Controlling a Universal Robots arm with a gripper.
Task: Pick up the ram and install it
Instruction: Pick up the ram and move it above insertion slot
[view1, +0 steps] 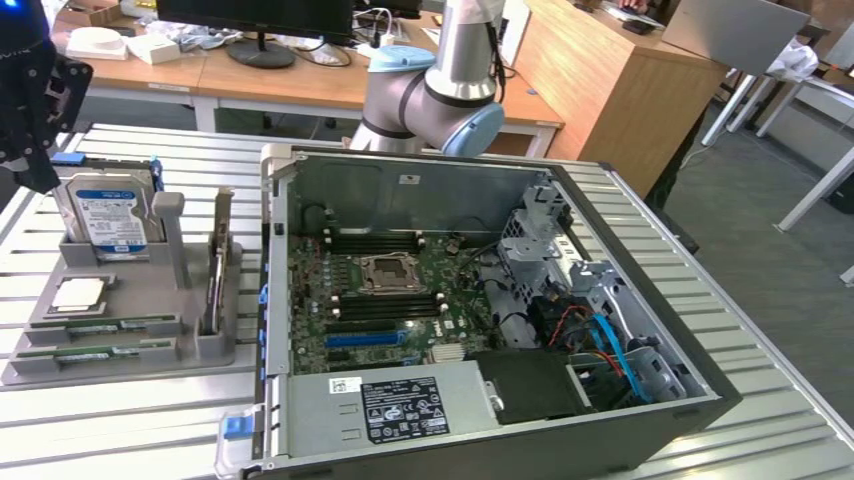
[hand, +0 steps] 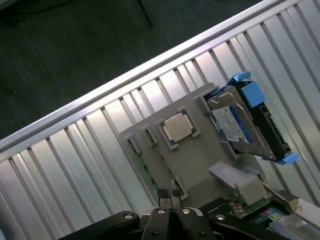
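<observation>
Two green ram sticks (view1: 107, 325) lie side by side in slots of a grey holder (view1: 200, 345) on the slatted table, at the exterior view's left. In the wrist view their green edge (hand: 146, 170) runs along the holder's (hand: 200, 157) side. My gripper (hand: 170, 194) hovers high above that holder. Its two fingertips are pressed together and it is shut, with nothing between them. The dark wrist assembly (view1: 30, 105) hangs at the exterior view's upper left, well above the table.
An open computer case (view1: 694, 400) fills the table's middle, with its motherboard (view1: 380, 300) and memory slots exposed. On the holder stand a blue-labelled hard drive (view1: 107, 215) and a square silver processor (view1: 78, 292). The table edge (hand: 125, 80) and dark floor lie beyond.
</observation>
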